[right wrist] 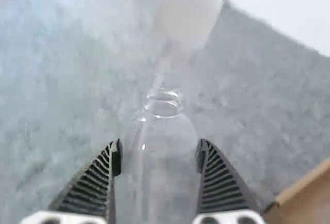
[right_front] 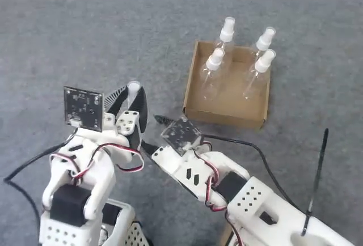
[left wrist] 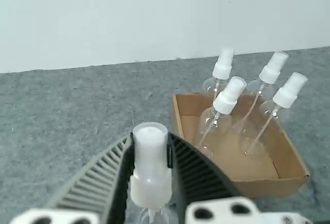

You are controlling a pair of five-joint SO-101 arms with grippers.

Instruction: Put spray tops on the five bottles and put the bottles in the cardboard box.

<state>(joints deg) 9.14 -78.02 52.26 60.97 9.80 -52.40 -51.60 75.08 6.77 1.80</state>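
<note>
The left gripper (left wrist: 150, 146) held a white spray top (left wrist: 150, 167) between its ribbed fingers (left wrist: 198, 175), while four capped bottles (left wrist: 214, 126) stood in a cardboard box (left wrist: 268, 185) on the grey surface (left wrist: 67, 115) beyond.

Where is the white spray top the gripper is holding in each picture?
High view: spray top in the left gripper, left of the cardboard box.
Left wrist view: spray top clamped in the gripper, box beyond.
Right wrist view: spray top over the bottle neck, box corner nearby.
Shared landmark: the cardboard box.

Four bottles (right_front: 212, 79) in the cardboard box (right_front: 224, 115), fifth bottle (right wrist: 162, 146) and spray top (right_front: 134, 89) left of it
</note>
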